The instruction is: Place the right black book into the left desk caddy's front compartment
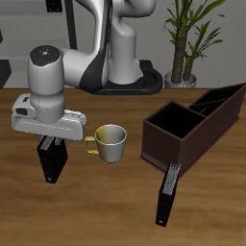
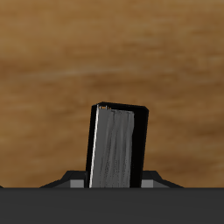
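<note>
Right now my gripper (image 1: 51,146) is clamped on the right black book (image 1: 52,161), held upright just above the table (image 1: 115,207), near the mug (image 1: 110,143). Far across, past the mug, sits the left desk caddy (image 1: 187,130), another black book (image 1: 167,193) leaning on it.

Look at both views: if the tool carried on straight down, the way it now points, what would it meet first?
Probably the bare brown wooden table. The tool points down, shut on the thin black hardback book, so the book's lower end would touch first. The wrist view shows only wood beyond the book.
</note>
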### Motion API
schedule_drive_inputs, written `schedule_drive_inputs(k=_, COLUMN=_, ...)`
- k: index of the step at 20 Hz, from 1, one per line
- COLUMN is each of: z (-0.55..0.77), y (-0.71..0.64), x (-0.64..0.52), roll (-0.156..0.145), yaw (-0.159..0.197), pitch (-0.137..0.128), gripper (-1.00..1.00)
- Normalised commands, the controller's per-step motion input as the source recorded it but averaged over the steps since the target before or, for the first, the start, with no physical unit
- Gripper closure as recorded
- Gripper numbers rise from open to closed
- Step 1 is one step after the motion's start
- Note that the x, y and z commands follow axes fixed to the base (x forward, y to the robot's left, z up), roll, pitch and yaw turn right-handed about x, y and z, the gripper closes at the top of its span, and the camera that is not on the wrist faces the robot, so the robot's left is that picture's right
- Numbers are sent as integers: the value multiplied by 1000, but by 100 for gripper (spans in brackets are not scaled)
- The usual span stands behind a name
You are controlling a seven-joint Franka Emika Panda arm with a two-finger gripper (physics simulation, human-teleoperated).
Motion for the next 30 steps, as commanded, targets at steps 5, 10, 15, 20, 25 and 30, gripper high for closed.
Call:
schedule_drive_inputs(k=5, z=542, y=24, x=-126, roll=-7, yaw=27, pitch=-91, gripper=100)
schedule_drive_inputs(k=10, z=410, y=-14, x=-103, roll=-8, yaw=7, pitch=-60, gripper=100)
schedule_drive_inputs(k=15, z=494, y=10, x=-167, roll=-13, yaw=-21, pitch=-58, gripper=100)
schedule_drive_inputs(k=20, z=416, y=153, x=-282, roll=25, yaw=-6, pitch=-67, gripper=100)
schedule_drive_inputs(k=25, z=399, y=221, x=-327, roll=23, yaw=-20, pitch=-61, gripper=100)
schedule_drive_inputs(k=30, z=310, y=163, x=-298, roll=3, yaw=-17, pitch=-40, gripper=100)
